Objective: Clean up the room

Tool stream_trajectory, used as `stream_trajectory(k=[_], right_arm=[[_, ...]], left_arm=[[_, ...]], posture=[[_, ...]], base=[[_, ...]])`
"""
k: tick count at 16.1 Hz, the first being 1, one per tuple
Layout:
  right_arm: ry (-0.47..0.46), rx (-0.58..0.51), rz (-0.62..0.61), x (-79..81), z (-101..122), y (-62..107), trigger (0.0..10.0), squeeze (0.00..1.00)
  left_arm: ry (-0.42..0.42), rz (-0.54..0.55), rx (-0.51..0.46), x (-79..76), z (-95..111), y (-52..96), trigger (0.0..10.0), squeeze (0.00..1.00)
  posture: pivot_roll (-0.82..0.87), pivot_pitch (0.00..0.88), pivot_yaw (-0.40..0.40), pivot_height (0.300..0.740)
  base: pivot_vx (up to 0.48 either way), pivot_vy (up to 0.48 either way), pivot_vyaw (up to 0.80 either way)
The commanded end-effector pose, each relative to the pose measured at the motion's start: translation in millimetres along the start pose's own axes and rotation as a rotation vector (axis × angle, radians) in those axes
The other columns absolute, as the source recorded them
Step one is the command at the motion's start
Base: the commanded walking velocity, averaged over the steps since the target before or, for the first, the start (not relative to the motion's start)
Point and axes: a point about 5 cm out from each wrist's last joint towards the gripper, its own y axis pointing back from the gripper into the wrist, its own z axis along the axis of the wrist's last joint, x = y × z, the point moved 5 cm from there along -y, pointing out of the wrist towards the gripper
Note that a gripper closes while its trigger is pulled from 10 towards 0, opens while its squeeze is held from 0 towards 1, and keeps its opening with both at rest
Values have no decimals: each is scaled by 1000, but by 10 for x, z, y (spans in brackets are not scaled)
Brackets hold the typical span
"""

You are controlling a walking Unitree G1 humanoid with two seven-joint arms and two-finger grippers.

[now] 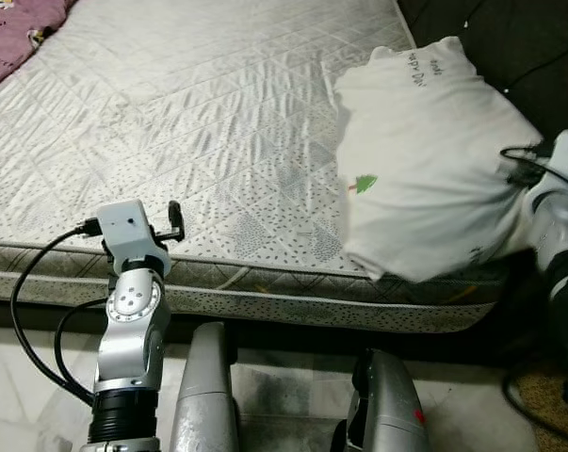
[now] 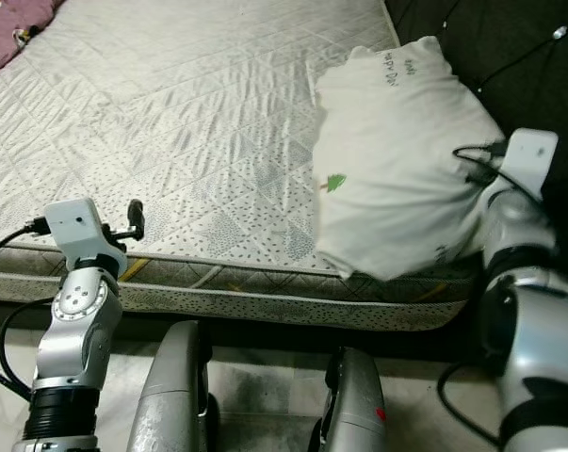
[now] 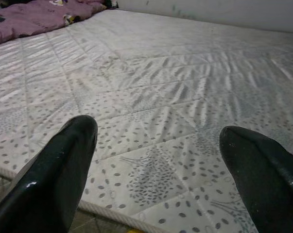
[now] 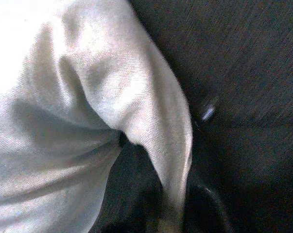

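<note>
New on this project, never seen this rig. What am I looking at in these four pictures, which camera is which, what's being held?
It is a humanoid robot with two silver arms. The two wide pictures come from a stereo camera on its head, looking down at a quilted mattress. The other two come from cameras on each wrist. The left gripper hovers open over the mattress's near edge, holding nothing. The right gripper has pinched a corner of a white pillow that hangs over the mattress's right side. A pink blanket lies at the far left corner.
</note>
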Motion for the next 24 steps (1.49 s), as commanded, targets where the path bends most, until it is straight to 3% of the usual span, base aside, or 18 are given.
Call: stream_trajectory(k=[1, 4, 8, 9, 11, 15, 18, 20, 22, 24], right_arm=[[-29, -50, 28, 80, 51, 7, 10000, 1000], [24, -49, 56, 259, -80, 30, 10000, 1000], [37, -74, 23, 246, -61, 35, 10000, 1000], [44, -147, 24, 317, 7, 61, 10000, 1000], [55, -192, 44, 421, 40, 89, 10000, 1000], [-16, -305, 171, 932, 85, 252, 10000, 1000], [-78, -456, 391, 1547, 213, 617, 10000, 1000], [-78, -523, 553, 1929, 166, 956, 10000, 1000], [-104, -541, 629, 2062, 139, 1106, 10000, 1000], [-122, -541, 610, 2035, 161, 1098, 10000, 1000]], left_arm=[[-8, -13, 6, -50, -6, -15, 10000, 0], [-12, -20, 3, -58, 13, -58, 10000, 0], [-14, -16, -8, -54, 41, -113, 10000, 0], [-10, -17, -17, -71, 51, -92, 10000, 0], [-8, -16, -18, -73, 44, -86, 10000, 0], [-2, -21, -49, -77, 97, -98, 10000, 0], [-18, -51, -91, -134, 176, -136, 10000, 0], [-11, -53, -91, -167, 162, -166, 10000, 0], [-3, -53, -111, -205, 212, -232, 10000, 0], [6, -48, -138, -213, 290, -323, 10000, 0]], posture=[[87, 0, -29, 565], [82, 0, -24, 565], [84, 0, -33, 565], [86, 0, -35, 565], [86, 0, -35, 565], [90, 0, -33, 565], [77, 0, -26, 565], [69, 0, -24, 565], [62, 0, -26, 565], [57, 0, -31, 575]], base=[[0, 0, 0], [0, 0, 0], [0, 0, 0], [0, 0, 0], [0, 0, 0], [0, 0, 0], [0, 0, 0], [0, 0, 0], [0, 0, 0], [0, 0, 0]])
